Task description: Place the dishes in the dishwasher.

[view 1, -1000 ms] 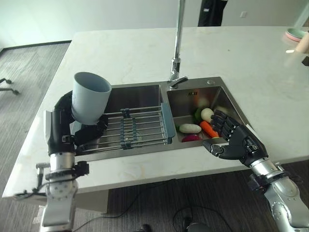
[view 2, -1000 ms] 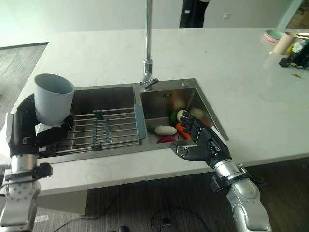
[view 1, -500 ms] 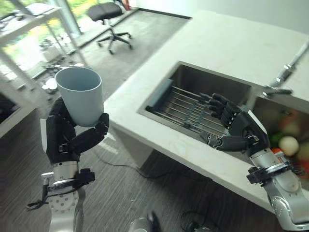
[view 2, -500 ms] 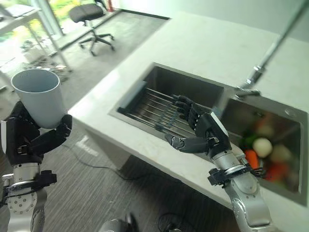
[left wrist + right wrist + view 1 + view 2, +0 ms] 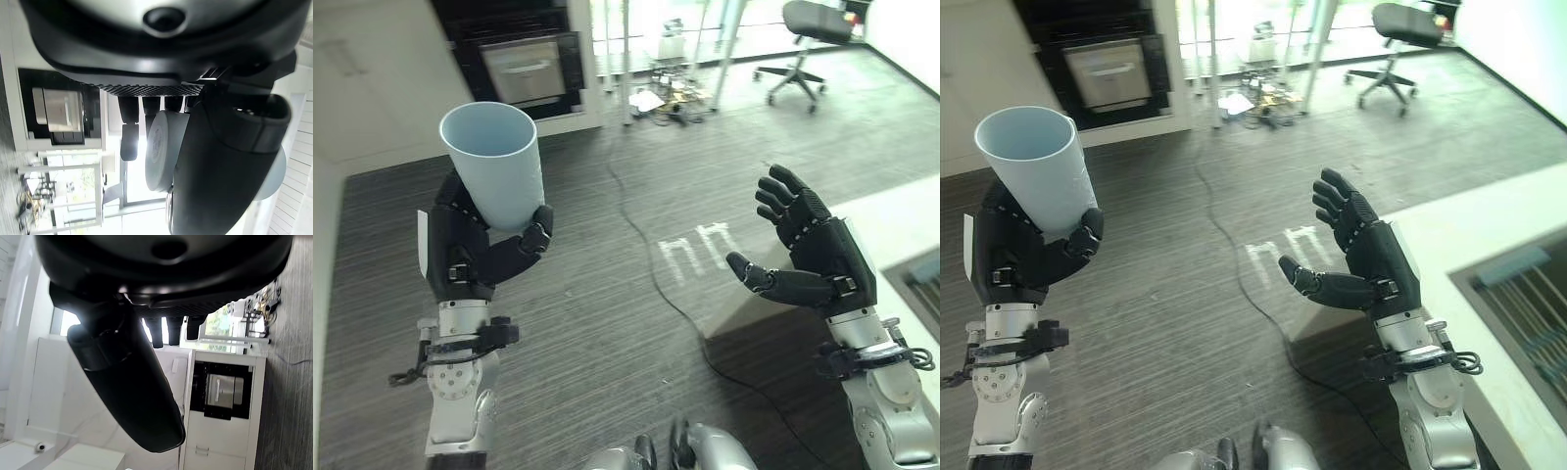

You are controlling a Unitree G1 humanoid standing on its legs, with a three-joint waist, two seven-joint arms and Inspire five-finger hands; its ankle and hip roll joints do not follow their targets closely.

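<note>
Carrying the pale blue cup (image 5: 494,162) upright, clasped by the left hand (image 5: 475,257) above the floor, it should be kept level toward the dishwasher (image 5: 524,61), while the empty right hand (image 5: 808,257) is held spread wide.

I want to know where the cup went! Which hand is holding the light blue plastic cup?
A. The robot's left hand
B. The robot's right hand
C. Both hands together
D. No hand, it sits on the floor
A: the left hand has its fingers curled round the base of the light blue plastic cup, held upright, while the right hand is open and holds nothing.
</note>
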